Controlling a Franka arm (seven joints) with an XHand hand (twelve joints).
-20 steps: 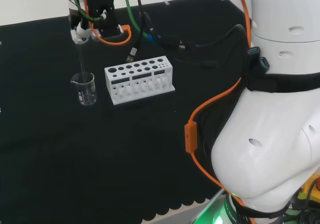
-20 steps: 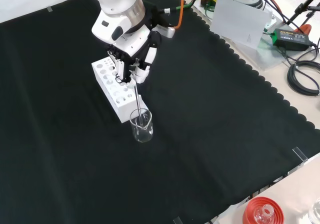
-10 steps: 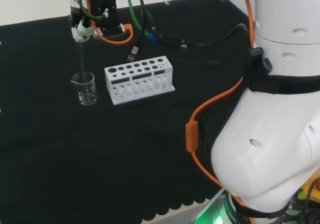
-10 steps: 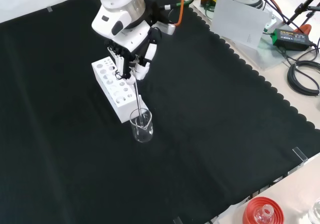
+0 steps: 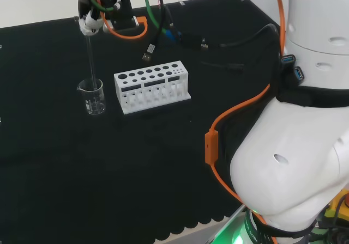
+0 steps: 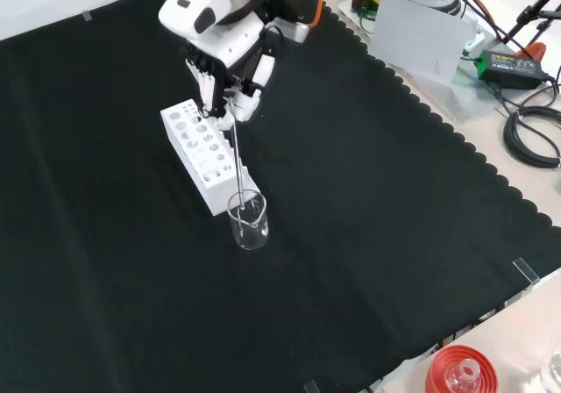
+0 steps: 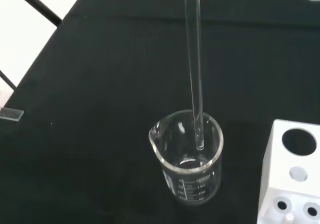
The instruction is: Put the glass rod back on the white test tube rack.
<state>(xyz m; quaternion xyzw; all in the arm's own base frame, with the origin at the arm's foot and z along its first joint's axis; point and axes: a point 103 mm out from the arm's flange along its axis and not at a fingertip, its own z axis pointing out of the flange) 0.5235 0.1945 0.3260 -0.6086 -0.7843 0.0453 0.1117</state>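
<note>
Item: glass rod (image 7: 194, 74), pinched in the hand (image 6: 226, 82); we note it risen, tip nearly clearing the beaker (image 7: 187, 161). Transfer to rack (image 5: 151, 86) pending.

You see a clear glass beaker (image 6: 248, 220) standing mid-cloth, and a red ribbed stand (image 6: 460, 371) at the bench's near edge in the front view.

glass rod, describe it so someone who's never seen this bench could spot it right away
Find the white test tube rack on the black cloth; a small clear beaker stands just off one end. The glass rod is the thin clear stick rising nearly upright from that beaker, its top pinched in the hand. Nothing else here is long, slender and clear.
</note>
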